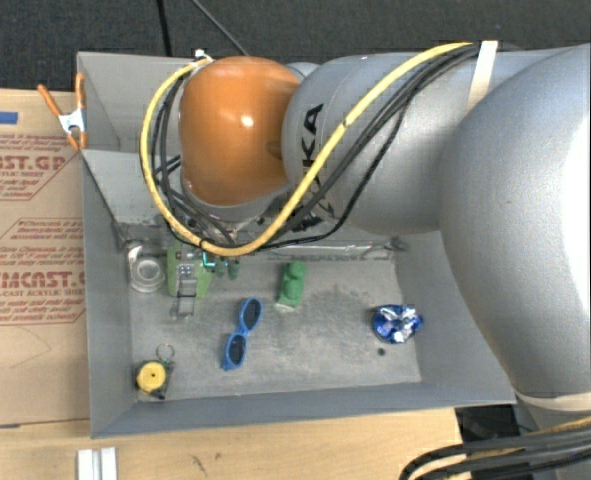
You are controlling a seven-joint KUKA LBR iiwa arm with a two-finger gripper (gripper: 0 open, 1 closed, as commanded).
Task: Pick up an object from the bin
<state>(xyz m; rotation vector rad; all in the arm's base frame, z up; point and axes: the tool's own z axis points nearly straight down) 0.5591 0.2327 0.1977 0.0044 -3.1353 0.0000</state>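
Clear cup (145, 269) stands back-left in the bin (108, 348), just beside the low pincer (185, 290). Can't tell the pincer's opening or hold. Nothing looks lifted; grasp and lift remain.

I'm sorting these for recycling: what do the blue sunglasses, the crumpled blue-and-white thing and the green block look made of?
Sunglasses: likely moulded plastic, uniform blue with slight sheen.
Crumpled thing: probably foil or film, from its creases and glints.
Green block: matte plastic or foam; cannot tell which.
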